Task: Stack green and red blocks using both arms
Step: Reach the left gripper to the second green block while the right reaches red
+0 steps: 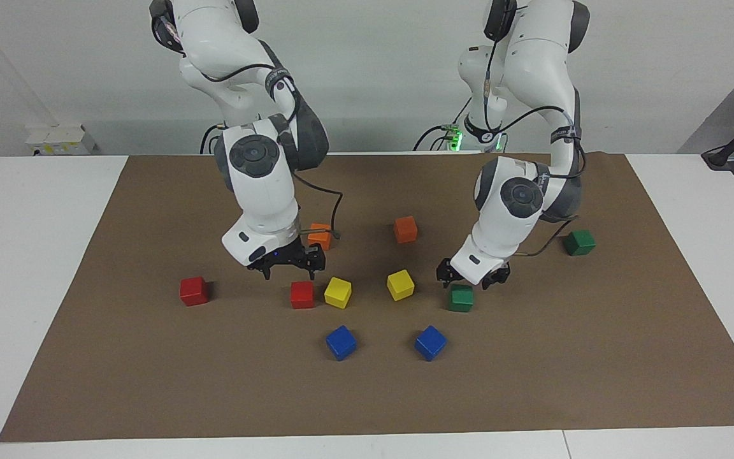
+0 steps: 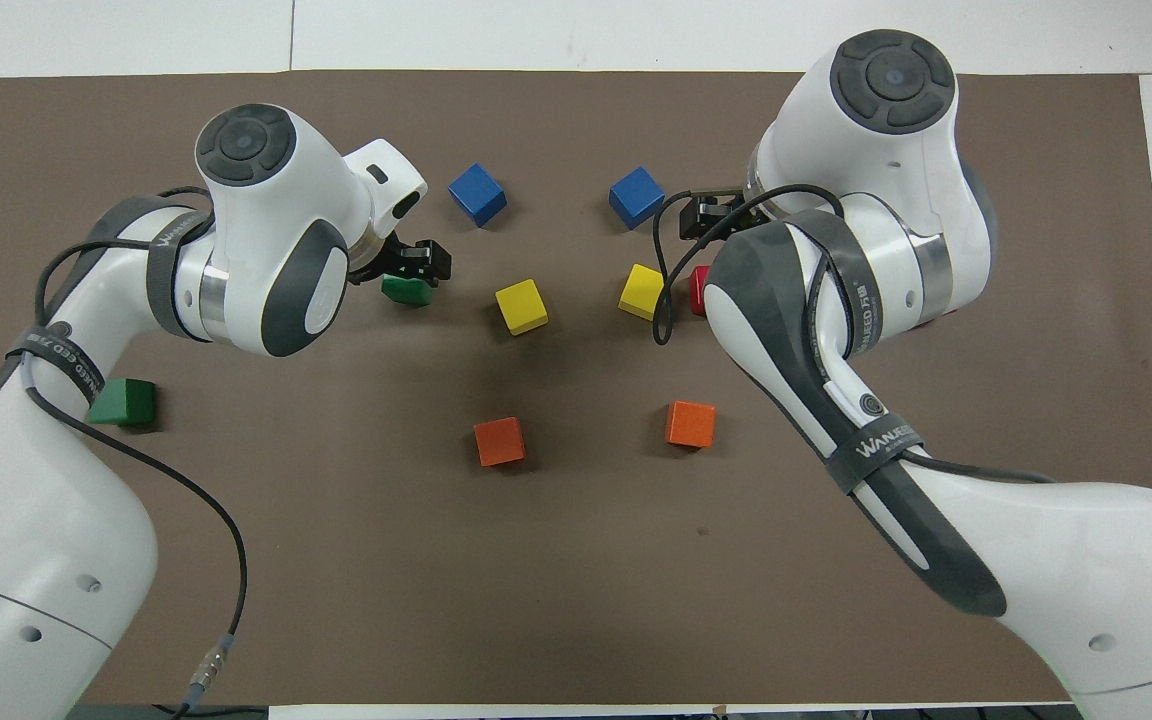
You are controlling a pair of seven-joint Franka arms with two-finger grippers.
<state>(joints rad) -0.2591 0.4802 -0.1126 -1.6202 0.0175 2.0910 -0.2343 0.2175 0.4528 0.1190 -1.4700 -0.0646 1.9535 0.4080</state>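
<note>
we are hovering both grippers, jaws apart: left gripper [image 1: 473, 278] directly over green block [image 1: 460, 298], right gripper [image 1: 287, 262] over red block [image 1: 302, 294].

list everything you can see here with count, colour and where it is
green blocks: 2, dark green; one under the left gripper beside a yellow block, one alone toward the left arm's end
red blocks: 2, red; one near a yellow block, just below the right gripper; one alone toward the right arm's end
yellow blocks: 2, yellow; and, mid mat
orange blocks: 2, orange; and, nearest the robots of the middle group
blue blocks: 2, blue; and, farthest from the robots
mat: 1, brown, covers the table
table: 1, white
left gripper: 1, black, open, low over the inner green block
right gripper: 1, black, open, over the mat by the inner red block
</note>
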